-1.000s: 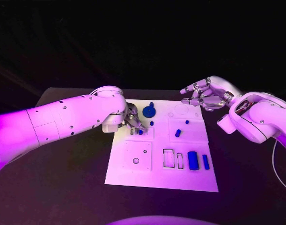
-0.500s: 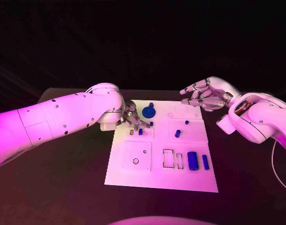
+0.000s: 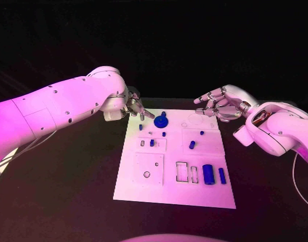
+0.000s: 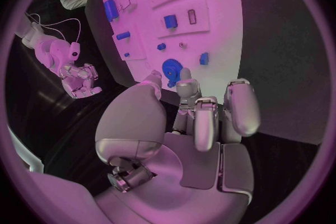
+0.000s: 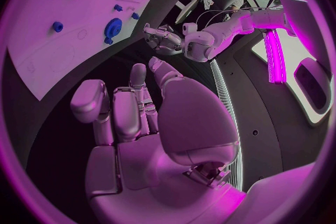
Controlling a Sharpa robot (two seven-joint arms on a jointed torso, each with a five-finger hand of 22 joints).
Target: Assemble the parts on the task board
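Head view: several blue parts point(image 3: 208, 173) lie loose on the task board point(image 3: 154, 189); left robot hand point(image 3: 133, 107) and right robot hand point(image 3: 218, 104) hover released; much remains.

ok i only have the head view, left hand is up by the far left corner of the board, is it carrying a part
Observer: No. In the left wrist view the left hand has a bare palm and nothing between its fingers.
Operator: and the right one, cant see into it from here
Observer: Empty too. The right wrist view shows the right hand with its fingers apart and nothing in the palm.
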